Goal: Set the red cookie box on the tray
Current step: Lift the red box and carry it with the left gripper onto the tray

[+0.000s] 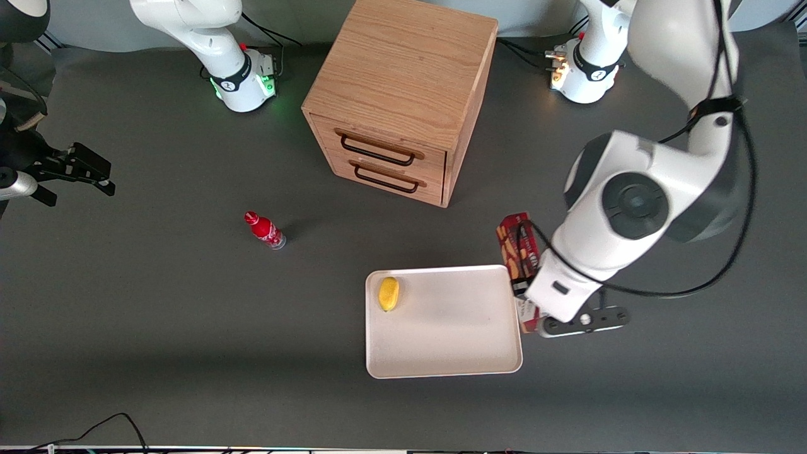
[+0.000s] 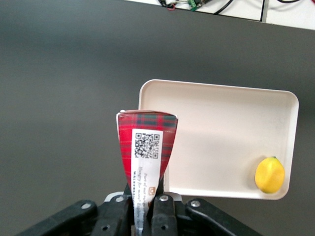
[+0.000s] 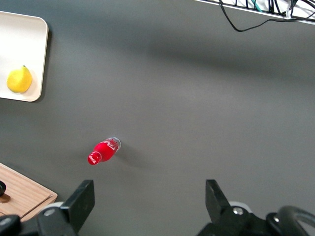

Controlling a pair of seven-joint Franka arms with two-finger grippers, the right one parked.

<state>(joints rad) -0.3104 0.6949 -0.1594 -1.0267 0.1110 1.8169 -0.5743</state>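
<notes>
- On the dark counter [image 1: 157, 302], toward the parked arm's end, a small red bottle [image 1: 265, 229] stands upright, well apart from everything else
- A wooden drawer cabinet [image 1: 398, 94] stands near the middle, farther from the front camera than the tray
- The tray [image 1: 454, 340] lies flat on the counter, and a yellow lemon [image 1: 388, 294] rests in one corner of it; the rest of its floor is bare
- The red cookie box [image 1: 516, 243] is just beside the tray's edge on the working arm's side, lengthwise along this edge; it seems lifted, but I cannot tell how high above the counter
- The pincer [image 2: 146, 204] is closed on the red cookie box near its labelled end, with the fingers [image 2: 163, 212] pressing both broad sides; most of the box's length reaches out past the grip
- The box is not yet over the tray, so my judgement is that the carrying step is only starting
- Risk: the grip is near one end of a long box, so the free end may sag or turn between the fingers during the sideways move
- Risk: if the box travels too low, it may catch the raised rim and push the tray
- Risk: a release too near the edge could leave the box leaning on the rim, and one too near the corner could touch the lemon
</notes>
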